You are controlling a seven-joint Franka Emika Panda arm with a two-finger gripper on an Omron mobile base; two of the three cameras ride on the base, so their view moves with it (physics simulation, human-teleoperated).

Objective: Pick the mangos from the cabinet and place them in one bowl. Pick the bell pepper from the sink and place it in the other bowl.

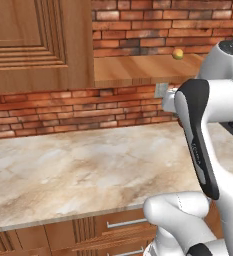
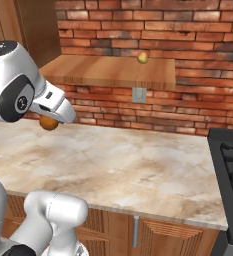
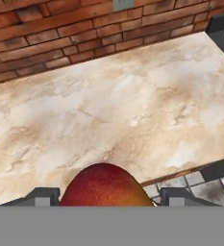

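**Mango held in the gripper above the marble counter**

Nearest the hand camera, a reddish-orange oval mango (image 3: 105,186) sits between the two dark finger tips (image 3: 42,196) of the white arm's two-finger gripper (image 3: 105,197), one tip on either side and right against the fruit; the claw is clenched on it. From the right base view the same mango (image 2: 48,122) shows as an orange lump under the end of the white hand, hanging above the counter.

Below the held mango spreads the beige marbled stone counter (image 3: 108,110), bare where it shows. Along the counter's front edge run brown wooden drawers with metal handles (image 1: 119,223). At the counter's right end lies the flat dark cooktop panel (image 2: 232,170).

Behind the counter rises a red brick wall (image 2: 153,35), with a small grey wall outlet (image 2: 139,95) set into it just above the counter's back edge. Above the outlet juts the plain wooden shelf board (image 2: 108,71) of the brown wall cabinet, whose raised-panel door (image 1: 33,45) stands over the counter's left part.

Farthest from the cameras, a second small yellowish mango (image 2: 143,58) rests on that shelf board, toward its right end and close to the brick wall, well apart from the held fruit.
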